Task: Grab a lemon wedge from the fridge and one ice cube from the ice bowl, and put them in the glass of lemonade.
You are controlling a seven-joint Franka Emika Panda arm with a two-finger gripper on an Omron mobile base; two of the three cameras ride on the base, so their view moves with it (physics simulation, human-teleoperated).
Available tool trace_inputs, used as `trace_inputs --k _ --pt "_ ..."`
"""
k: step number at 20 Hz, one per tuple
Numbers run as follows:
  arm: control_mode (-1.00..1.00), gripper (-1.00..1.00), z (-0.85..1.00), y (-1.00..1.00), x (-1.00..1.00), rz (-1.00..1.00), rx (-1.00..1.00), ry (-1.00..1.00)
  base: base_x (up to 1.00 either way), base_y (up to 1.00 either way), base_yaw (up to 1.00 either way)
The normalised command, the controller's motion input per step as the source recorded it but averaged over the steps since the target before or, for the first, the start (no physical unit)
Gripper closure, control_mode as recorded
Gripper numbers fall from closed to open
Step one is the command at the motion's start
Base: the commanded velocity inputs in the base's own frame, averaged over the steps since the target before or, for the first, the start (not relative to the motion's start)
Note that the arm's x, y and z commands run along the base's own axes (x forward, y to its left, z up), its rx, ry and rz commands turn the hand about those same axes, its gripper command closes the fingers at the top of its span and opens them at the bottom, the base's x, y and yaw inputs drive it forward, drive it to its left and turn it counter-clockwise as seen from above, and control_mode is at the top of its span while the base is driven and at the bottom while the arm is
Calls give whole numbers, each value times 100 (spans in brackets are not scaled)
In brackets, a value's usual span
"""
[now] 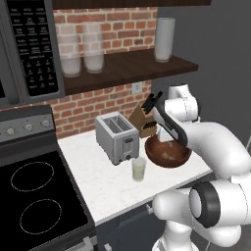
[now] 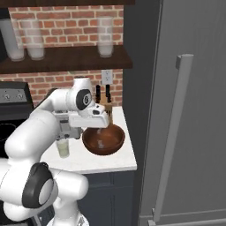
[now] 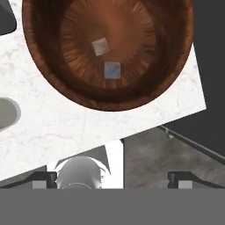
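On the white table [image 1: 103, 188], the claw [image 3: 112, 178] hovers open and empty over the ice bowl [image 3: 44, 74], which holds two ice cubes [image 3: 100, 46]. The glass of lemonade [image 1: 138, 169] stands just left of the bowl, near the toaster [image 1: 116, 137]. The writing on the microwave panel [image 1: 33, 46] is too small to read.

We see the ice bowl [image 3: 48, 66] as reddish-brown wood, grained and glossy; the counter [image 1: 98, 186] looks like matt white marble, faintly veined; the toaster [image 1: 116, 137] is brushed grey metal; the fridge [image 2: 194, 132] is smooth, matt dark grey.

Even, flat rendered light, soft faint shadows, no glare, coarse slightly blurred textures, dim grey surroundings
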Motion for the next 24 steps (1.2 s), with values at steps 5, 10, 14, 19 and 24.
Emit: trace_inputs --k 5,10,14,19,24 --pt "-100 -100 -38 -21 0 0 0 -2 0 0 0" --pt "-100 -100 -38 -2 0 0 0 -1 0 0 0" --pt "-100 -100 -18 0 12 -1 0 0 0 0 0" --pt "-100 -100 -1 0 25 0 0 0 0 0 0" --pt "-100 -100 -14 0 28 0 0 0 0 0 0"
